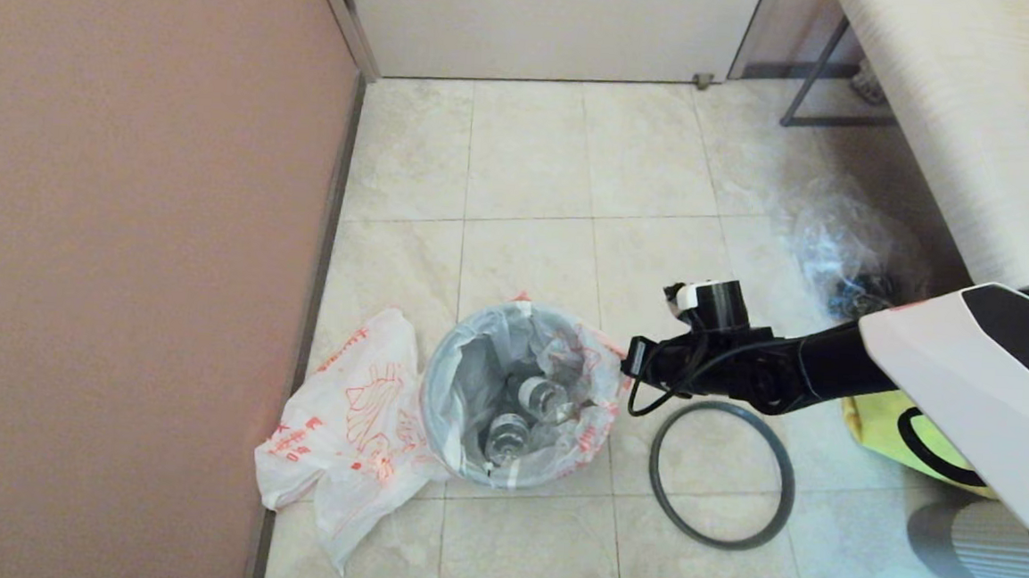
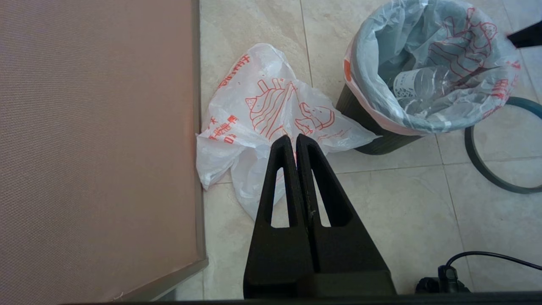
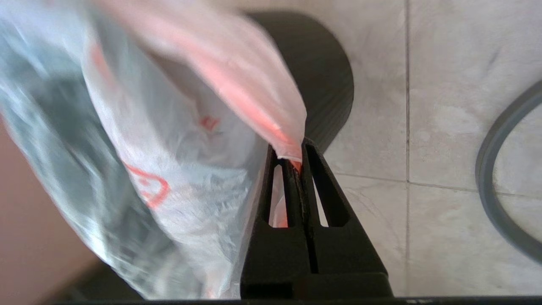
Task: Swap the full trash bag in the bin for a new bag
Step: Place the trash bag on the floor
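Observation:
The bin (image 2: 360,111) stands on the tiled floor, lined with the full trash bag (image 1: 517,387); clear bottles show inside it. My right gripper (image 3: 295,153) is shut on the bag's pink-red rim band at the bin's right side, and in the head view the right gripper (image 1: 628,360) sits at that rim. The bin's dark-grey rim ring (image 1: 722,476) lies flat on the floor to the right of the bin. The new bag (image 1: 355,413) lies crumpled on the floor left of the bin, by the wall. My left gripper (image 2: 295,137) hangs shut and empty above the new bag (image 2: 271,114), apart from it.
A brown wall (image 1: 126,212) runs along the left. A clear plastic bag (image 1: 848,247) lies at the far right under a bench (image 1: 962,129). A yellow bag (image 1: 890,428) sits below my right arm. Bare tiles stretch behind the bin.

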Controlling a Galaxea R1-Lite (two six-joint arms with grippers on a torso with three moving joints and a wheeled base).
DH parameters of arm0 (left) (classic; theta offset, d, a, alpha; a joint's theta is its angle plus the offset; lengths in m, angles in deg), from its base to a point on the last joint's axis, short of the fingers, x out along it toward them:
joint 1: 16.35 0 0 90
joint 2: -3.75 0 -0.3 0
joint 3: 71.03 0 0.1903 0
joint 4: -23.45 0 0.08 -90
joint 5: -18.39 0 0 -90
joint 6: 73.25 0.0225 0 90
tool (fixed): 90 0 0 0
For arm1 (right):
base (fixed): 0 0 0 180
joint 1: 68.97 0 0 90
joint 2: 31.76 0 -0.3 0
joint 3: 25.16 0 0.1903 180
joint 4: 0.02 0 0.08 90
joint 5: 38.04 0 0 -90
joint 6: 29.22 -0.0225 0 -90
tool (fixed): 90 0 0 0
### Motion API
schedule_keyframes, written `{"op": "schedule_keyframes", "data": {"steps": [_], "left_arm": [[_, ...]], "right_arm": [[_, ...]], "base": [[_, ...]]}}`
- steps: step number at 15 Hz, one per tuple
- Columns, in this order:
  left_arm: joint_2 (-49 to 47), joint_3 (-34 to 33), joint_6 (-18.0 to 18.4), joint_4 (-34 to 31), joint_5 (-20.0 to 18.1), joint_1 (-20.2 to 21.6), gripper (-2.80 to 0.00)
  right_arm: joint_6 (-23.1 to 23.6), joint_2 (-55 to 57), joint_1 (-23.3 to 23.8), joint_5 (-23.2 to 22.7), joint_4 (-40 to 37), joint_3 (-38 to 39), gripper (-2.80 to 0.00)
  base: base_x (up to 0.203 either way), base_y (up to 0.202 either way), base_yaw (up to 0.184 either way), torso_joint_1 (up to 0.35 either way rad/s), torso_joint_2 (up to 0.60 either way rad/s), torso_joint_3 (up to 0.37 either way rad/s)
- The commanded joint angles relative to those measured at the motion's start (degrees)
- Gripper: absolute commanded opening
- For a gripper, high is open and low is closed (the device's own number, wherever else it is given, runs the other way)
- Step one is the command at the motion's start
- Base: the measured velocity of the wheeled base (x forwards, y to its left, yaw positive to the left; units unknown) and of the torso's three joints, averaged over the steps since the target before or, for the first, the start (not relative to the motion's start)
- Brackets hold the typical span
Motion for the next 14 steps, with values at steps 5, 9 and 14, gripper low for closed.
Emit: {"op": "schedule_keyframes", "data": {"steps": [5, 9, 14], "left_arm": [[0.0, 0.0, 0.0, 0.0, 0.1, 0.0, -2.8], [0.0, 0.0, 0.0, 0.0, 0.1, 0.0, -2.8], [0.0, 0.0, 0.0, 0.0, 0.1, 0.0, -2.8]], "right_arm": [[-6.8, -3.6, 0.3, -6.9, 0.6, 0.1, -2.8], [-11.3, -4.6, 0.1, -9.0, 0.7, 0.2, -2.8], [-16.6, -7.3, -1.6, -15.3, 0.5, 0.1, -2.8]], "base": [[0.0, 0.0, 0.0, 0.0, 0.0, 0.0], [0.0, 0.0, 0.0, 0.0, 0.0, 0.0], [0.0, 0.0, 0.0, 0.0, 0.0, 0.0]]}}
